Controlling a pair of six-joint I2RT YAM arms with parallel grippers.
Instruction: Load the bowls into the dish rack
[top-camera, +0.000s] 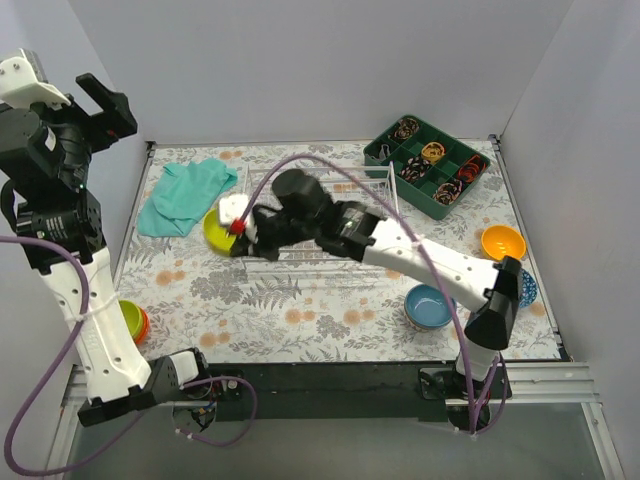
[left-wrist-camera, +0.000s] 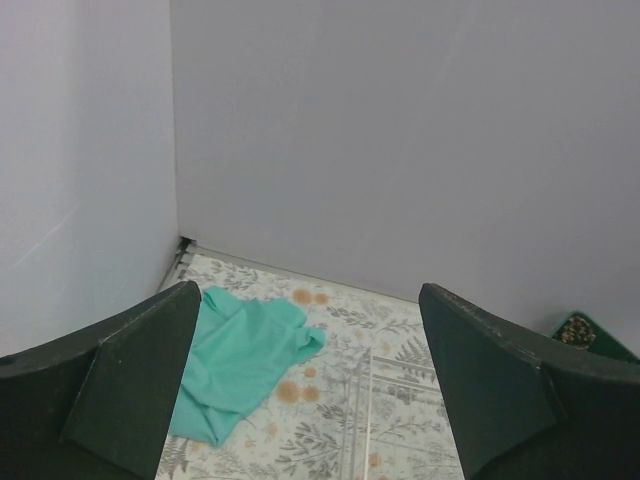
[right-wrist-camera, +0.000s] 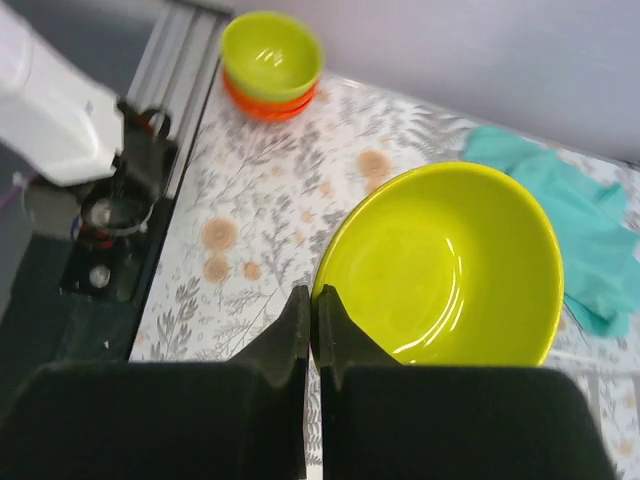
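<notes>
Loading has barely begun: no bowl can be seen inside the dish rack (top-camera: 340, 265), and six are counted outside it. At the table's left edge a lime bowl (top-camera: 130, 318) sits nested in an orange-red bowl (top-camera: 143, 326), untouched. The left gripper (left-wrist-camera: 308, 330) is raised high near the left wall, its fingers spread wide and empty. A teal cloth (top-camera: 185, 197) lies at the far left. The right gripper (right-wrist-camera: 312, 300) reaches across the table with its fingers pinched on the near rim of the yellow-green bowl (right-wrist-camera: 440, 265), at the rack's left end; whether that bowl is over the wires or just beside them cannot be told. The rack stands mid-table, a green compartment tray (top-camera: 428, 165) behind it to the right. A blue bowl (top-camera: 430, 305), an orange bowl (top-camera: 503, 242) and a dark patterned bowl (top-camera: 526, 288) wait at the right. Judged remaining: seat the held bowl, then fetch the rest. The table (top-camera: 300, 325) carries a fern-and-flower print; plain grey walls enclose three sides.
</notes>
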